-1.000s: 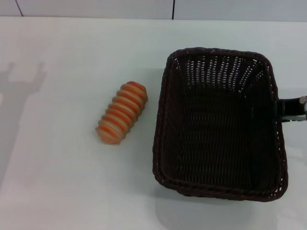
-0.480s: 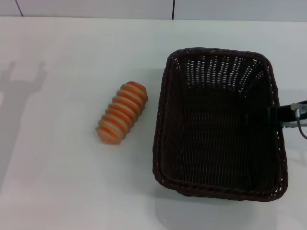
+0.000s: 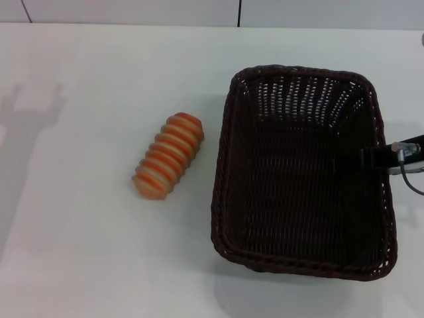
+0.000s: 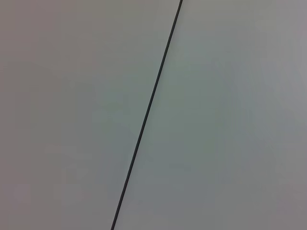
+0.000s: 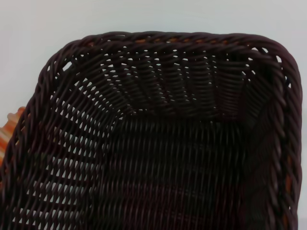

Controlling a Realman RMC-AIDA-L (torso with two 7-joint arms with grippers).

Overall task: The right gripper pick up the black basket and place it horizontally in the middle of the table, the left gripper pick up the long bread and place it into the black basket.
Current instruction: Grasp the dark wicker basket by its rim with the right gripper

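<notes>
The black basket [image 3: 301, 169] stands on the white table [image 3: 99, 265], right of centre, with its long side running front to back. It is empty. It fills the right wrist view [image 5: 158, 143]. My right gripper [image 3: 374, 159] comes in from the right edge and reaches over the basket's right rim, its black tip just inside the wall. The long bread [image 3: 169, 156], striped orange and cream, lies tilted on the table just left of the basket. A sliver of it shows in the right wrist view [image 5: 7, 129]. My left gripper is out of view.
A shadow of an arm [image 3: 30, 112] falls on the table's far left. The left wrist view shows only a pale flat surface with a dark seam [image 4: 146, 115]. The table's back edge meets a wall [image 3: 132, 10].
My right gripper has moved slightly left, further in over the basket's right rim. The basket and the bread have stayed where they were.
</notes>
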